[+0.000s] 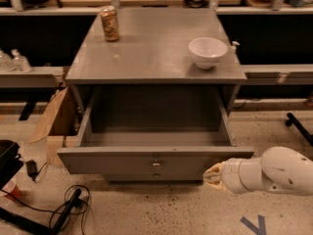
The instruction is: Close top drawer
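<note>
Just beside the open top drawer [122, 161], front right, hovers the claw [210, 176].

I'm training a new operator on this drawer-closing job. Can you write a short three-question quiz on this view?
1. True or false: the top drawer is pushed fully shut.
2. Which thing stands nearer the right edge of the cabinet top? A) the can B) the white bowl C) a plate
3. Fill in: the pincer sits low in front of the drawer's ____ end, as seen in the picture.

Key:
1. False: it stands pulled out.
2. B.
3. Right.
</note>
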`<state>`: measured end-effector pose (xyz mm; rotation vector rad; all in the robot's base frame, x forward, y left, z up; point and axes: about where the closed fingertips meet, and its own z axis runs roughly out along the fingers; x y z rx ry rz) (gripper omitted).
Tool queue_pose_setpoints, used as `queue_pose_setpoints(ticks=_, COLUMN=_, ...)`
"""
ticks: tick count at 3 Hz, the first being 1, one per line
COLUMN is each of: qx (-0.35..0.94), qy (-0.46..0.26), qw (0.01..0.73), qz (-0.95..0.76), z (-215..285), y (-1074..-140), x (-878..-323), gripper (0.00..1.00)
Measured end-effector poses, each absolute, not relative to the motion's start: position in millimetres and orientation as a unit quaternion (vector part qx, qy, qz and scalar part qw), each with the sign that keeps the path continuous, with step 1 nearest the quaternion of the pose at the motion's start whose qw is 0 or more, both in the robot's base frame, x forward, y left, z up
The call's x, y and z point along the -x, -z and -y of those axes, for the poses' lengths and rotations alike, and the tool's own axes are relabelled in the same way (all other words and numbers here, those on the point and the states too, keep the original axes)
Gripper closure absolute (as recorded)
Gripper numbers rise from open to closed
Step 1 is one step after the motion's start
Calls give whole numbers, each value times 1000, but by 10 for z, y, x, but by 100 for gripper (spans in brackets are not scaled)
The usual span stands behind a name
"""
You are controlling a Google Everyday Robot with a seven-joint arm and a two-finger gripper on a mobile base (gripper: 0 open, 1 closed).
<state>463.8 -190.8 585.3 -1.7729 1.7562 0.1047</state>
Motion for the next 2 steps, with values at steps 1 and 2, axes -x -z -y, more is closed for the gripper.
queue_pose_setpoints(ticks=1, qx=670, qy=-44, qw=333, qz=-662, z=1964, y=-5848, x=-4947, gripper=100)
queue_pose_setpoints(ticks=2, qx=670, qy=-44, qw=336, qz=-661, z=1974, y=-5846, x=-4974, gripper=100)
